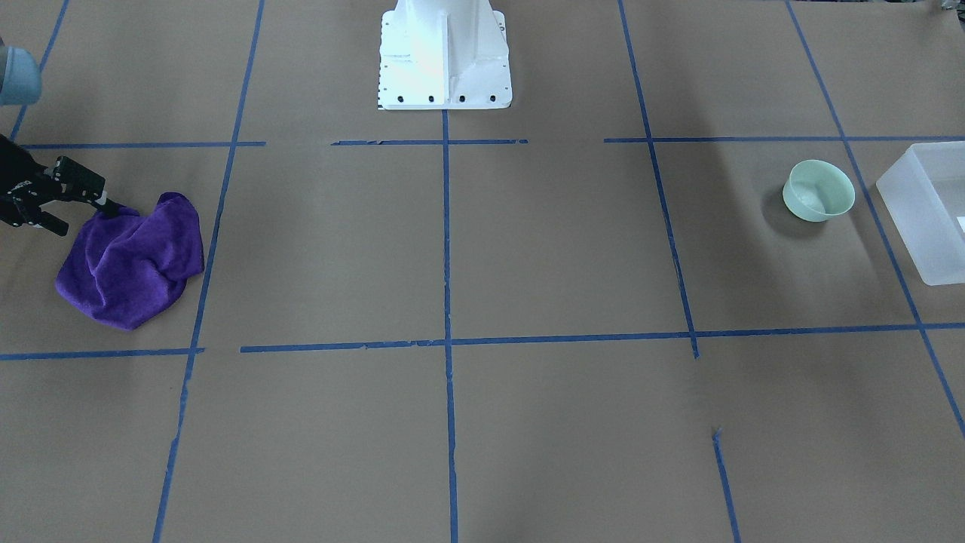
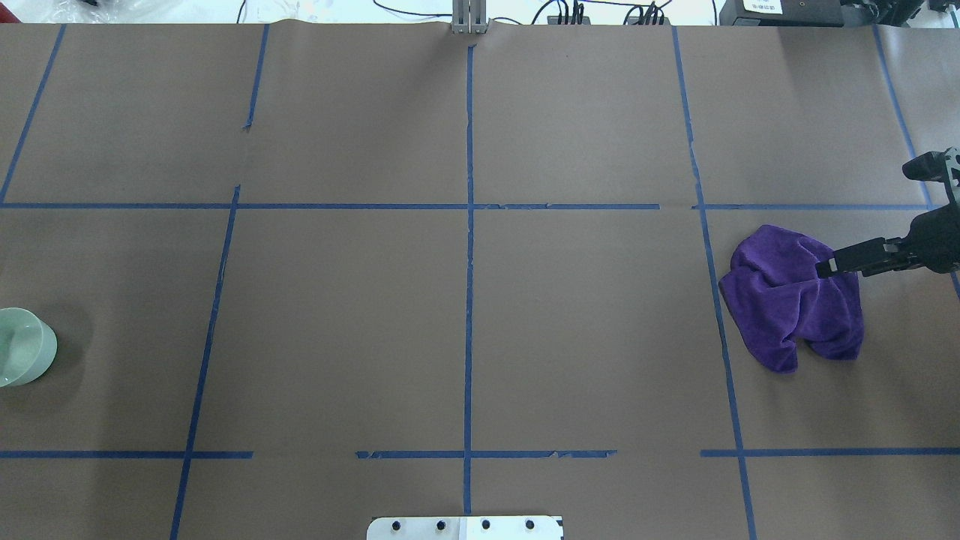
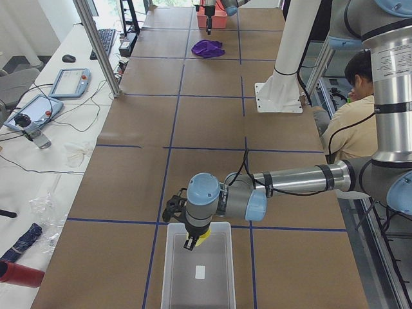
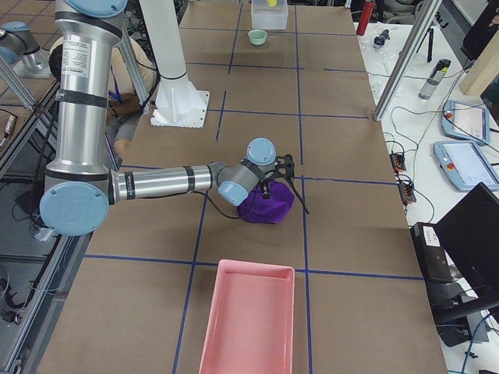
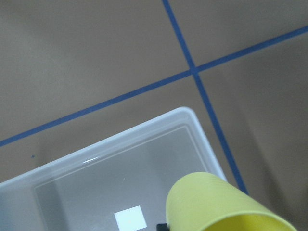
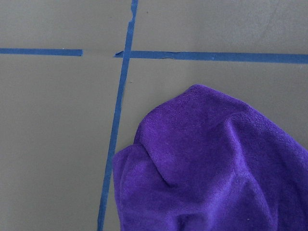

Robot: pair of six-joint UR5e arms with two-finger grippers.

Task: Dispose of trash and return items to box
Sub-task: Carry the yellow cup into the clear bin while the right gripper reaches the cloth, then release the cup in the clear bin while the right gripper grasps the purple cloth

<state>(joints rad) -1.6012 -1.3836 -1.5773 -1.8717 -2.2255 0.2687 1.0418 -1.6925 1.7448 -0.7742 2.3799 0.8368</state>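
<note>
Two arms work at opposite ends of the brown paper table (image 2: 337,322), and every place below is given from the translucent box (image 1: 923,226). Farthest left, the left gripper (image 3: 191,243) hangs over that box, at the end facing the rest of the table, its fingers pinching a pale yellow cup (image 5: 211,202). The wrist camera shows the cup tilted above the box's floor, near one rounded corner, with a small white label on the floor beneath. The cup hangs clear of the floor.

Just beside the box, apart from its wall, a mint-green bowl (image 1: 818,192) stands upright on the paper, mouth up. Well to the right of the box, on the robot's side of the table, sits the white robot base (image 1: 445,68).

Far from the box, toward the opposite end, a crumpled purple cloth (image 2: 787,300) lies beside a line of blue tape (image 2: 729,390). The right gripper (image 1: 91,220) is well above the cloth's outer side with its fingers spread wide, one fingertip (image 2: 825,268) over the cloth's edge. Farthest from the box, past the cloth, lies a pink bin (image 4: 249,319).
</note>
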